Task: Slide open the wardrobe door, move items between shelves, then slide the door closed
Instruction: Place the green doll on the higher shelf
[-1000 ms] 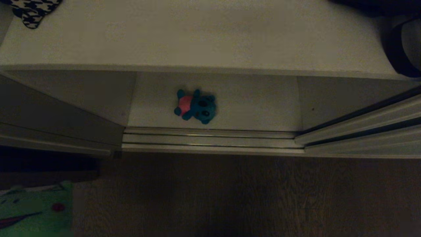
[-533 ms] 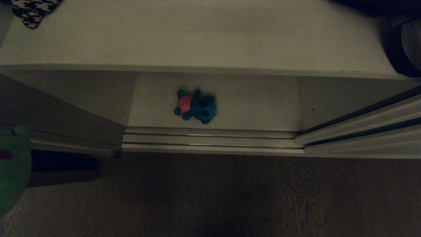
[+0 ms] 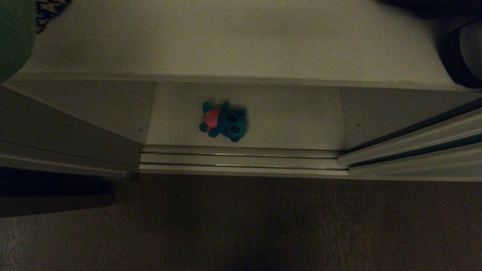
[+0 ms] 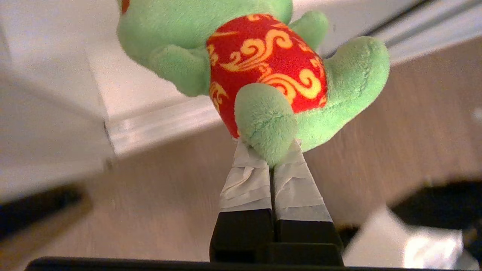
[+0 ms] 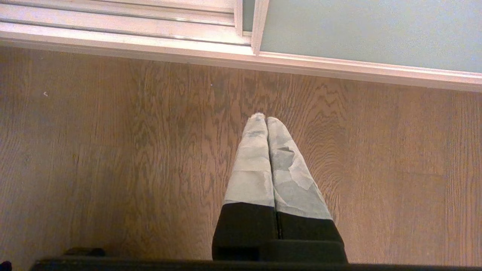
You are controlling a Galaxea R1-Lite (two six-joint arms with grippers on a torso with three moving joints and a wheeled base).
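The green frog [image 4: 340, 75], with its red and yellow patterned patch, hangs from my left gripper [image 4: 269, 150], which is shut on one of its legs. In the head view the frog [image 3: 15, 34] shows only as a green shape at the top left corner, in front of the left end of the upper shelf [image 3: 241, 41]. The teal-blue toy [image 3: 224, 121] with a pink-red belly lies on the lower shelf [image 3: 293, 120]. My right gripper [image 5: 265, 119] is shut and empty over the wooden floor, near the sliding wardrobe door [image 5: 369, 30]. The wardrobe stands open in the middle.
A houndstooth cloth [image 3: 51, 9] lies at the upper shelf's back left, partly behind the frog. A black strapped bag [image 3: 461, 56] sits at its right end. The silvery floor track [image 3: 241, 160] runs along the wardrobe front, with door frames [image 3: 414, 150] at the right.
The frog in my left gripper has risen from the lower left of the head view to the top left corner, level with the upper shelf. The teal toy and right arm stayed put.
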